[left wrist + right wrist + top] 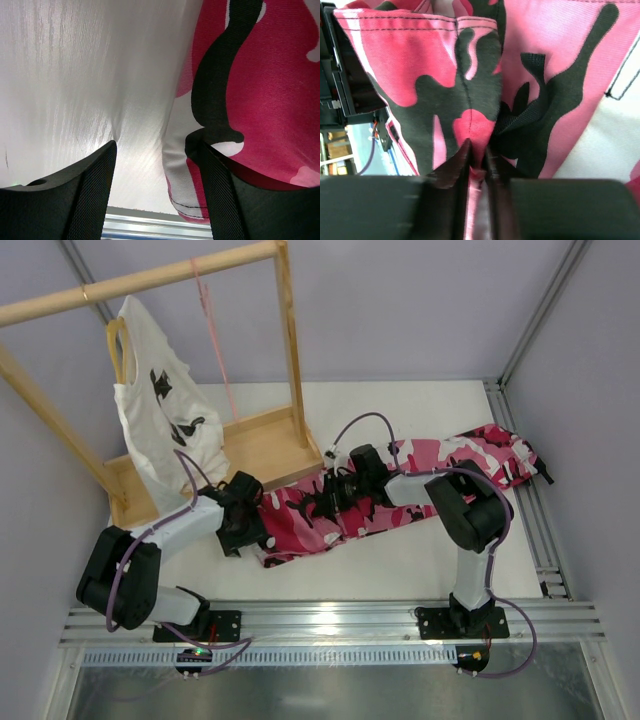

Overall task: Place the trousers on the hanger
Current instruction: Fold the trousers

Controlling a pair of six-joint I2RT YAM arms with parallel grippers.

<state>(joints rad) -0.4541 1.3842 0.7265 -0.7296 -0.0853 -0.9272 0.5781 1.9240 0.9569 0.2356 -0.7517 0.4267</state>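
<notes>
The camouflage trousers [400, 490] lie flat across the table, running from near the left arm to the far right. My right gripper [335, 492] is shut on a fold of the cloth near their middle; in the right wrist view the fingertips [477, 160] pinch pink and black fabric [470, 75]. My left gripper [245, 518] is open at the trousers' left end. In the left wrist view [160, 192] the hem [187, 195] lies between the jaws, against the right finger [225, 200]. The pale-pink hanger [215, 340] hangs empty from the wooden rail.
A wooden clothes rack [270, 440] stands at the back left. A white T-shirt [160, 410] hangs from its rail on a yellow hanger [117, 345]. Aluminium frame rails [330, 625] run along the table's near edge and right side.
</notes>
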